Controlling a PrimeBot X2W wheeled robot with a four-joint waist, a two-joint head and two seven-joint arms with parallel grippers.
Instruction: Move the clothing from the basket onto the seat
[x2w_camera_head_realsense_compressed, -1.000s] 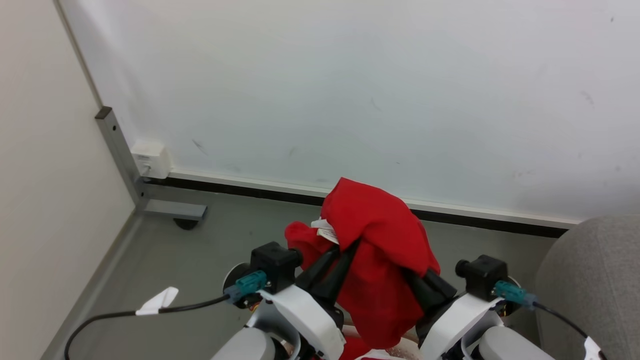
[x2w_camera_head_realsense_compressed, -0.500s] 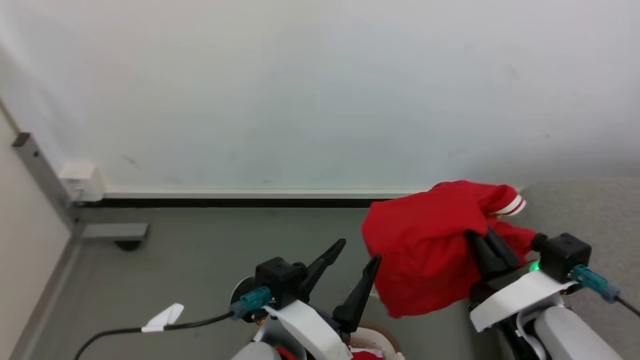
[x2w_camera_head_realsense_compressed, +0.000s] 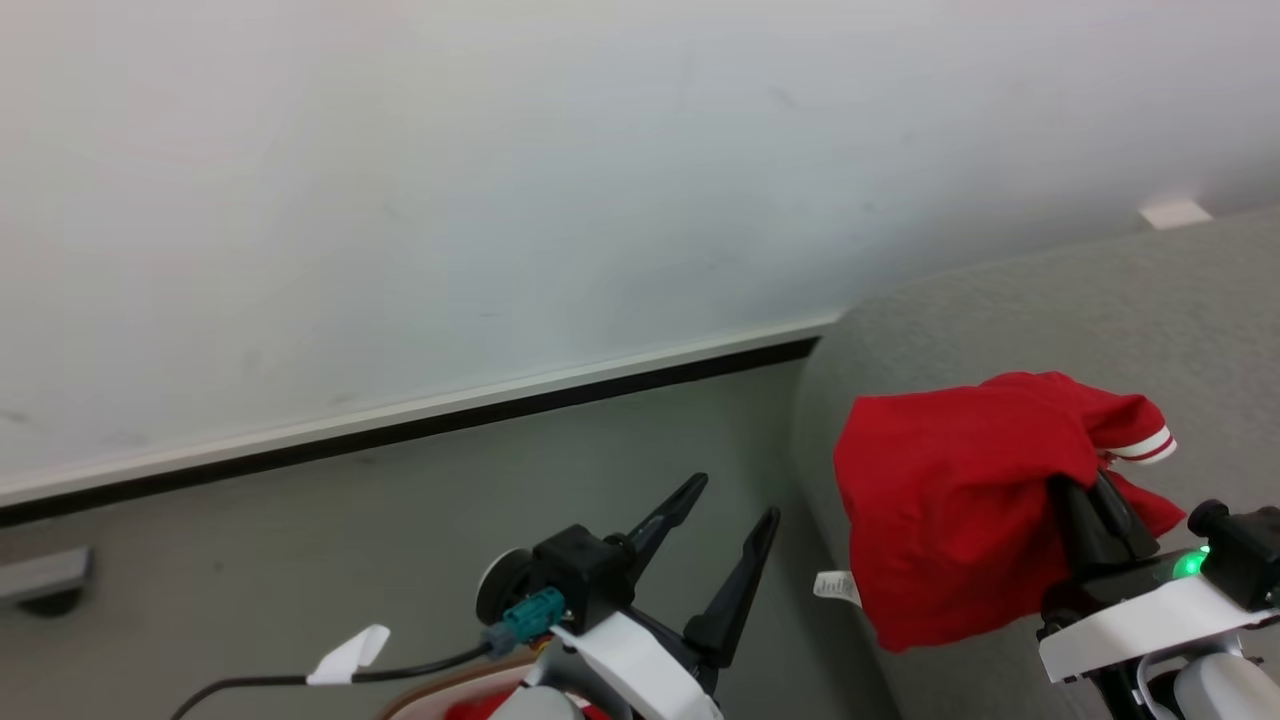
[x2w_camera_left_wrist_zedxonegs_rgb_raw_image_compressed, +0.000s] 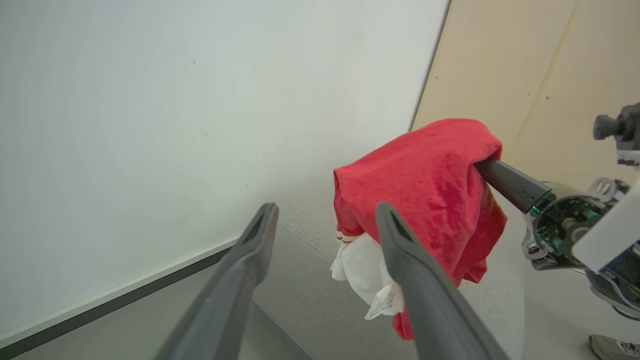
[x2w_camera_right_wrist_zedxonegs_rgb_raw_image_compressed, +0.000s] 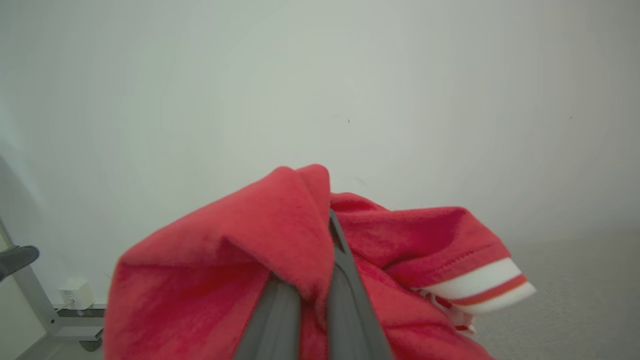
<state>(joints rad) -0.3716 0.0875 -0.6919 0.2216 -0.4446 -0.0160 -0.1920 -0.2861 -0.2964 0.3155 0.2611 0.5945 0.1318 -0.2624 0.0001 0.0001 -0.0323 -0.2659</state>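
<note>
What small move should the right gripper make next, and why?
Probably lower the right gripper toward the grey seat: it is shut on the red garment, which seems to hang in the air over the seat.

Can read no word, brand or number anywhere. One small white care label (x2w_camera_head_realsense_compressed: 833, 585) at the lower left edge of the red clothing (x2w_camera_head_realsense_compressed: 950, 500), hanging free, marked with faint grey lines of print too small to make out. Same in the left wrist view: rows of tiny print, blurred. White tag (x2w_camera_head_realsense_compressed: 347, 655) on the black cable (x2w_camera_head_realsense_compressed: 440, 661), no marks discernible.
</note>
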